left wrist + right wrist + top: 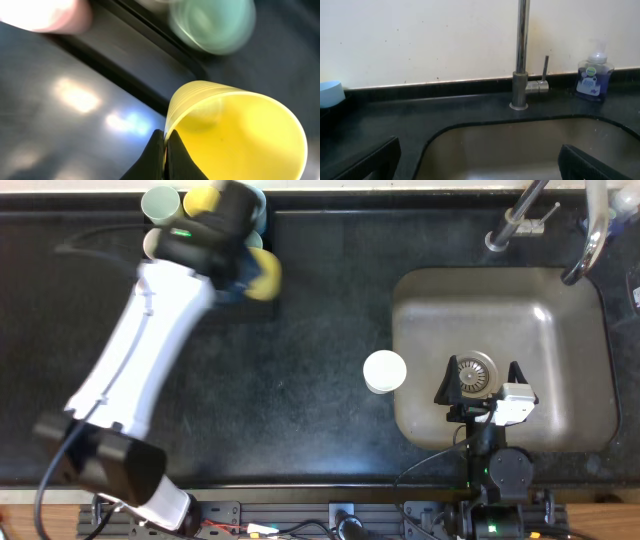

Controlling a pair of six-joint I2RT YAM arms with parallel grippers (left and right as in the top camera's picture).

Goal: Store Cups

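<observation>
At the far left of the counter (320, 300), we are gripping one yellow cup (235, 135) by its rim in the closed left gripper (165, 150), at the tray (135, 55) edge, near one pink cup (45, 15) and one green cup (215, 25). The next move is likely to lower it level and release. One white cup (384, 370) is standing mid-counter, and the right gripper (480, 385) is hanging open over the sink (560, 310).

yellow cup (235, 135) tilted, rim in left gripper (165, 137); white cup (384, 370) on counter (300, 330)

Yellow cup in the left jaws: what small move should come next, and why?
Probably carry the yellow cup a bit farther over the dark tray, toward the green cup: the left jaws pinch its rim, and it hangs right at the tray's edge.
</observation>
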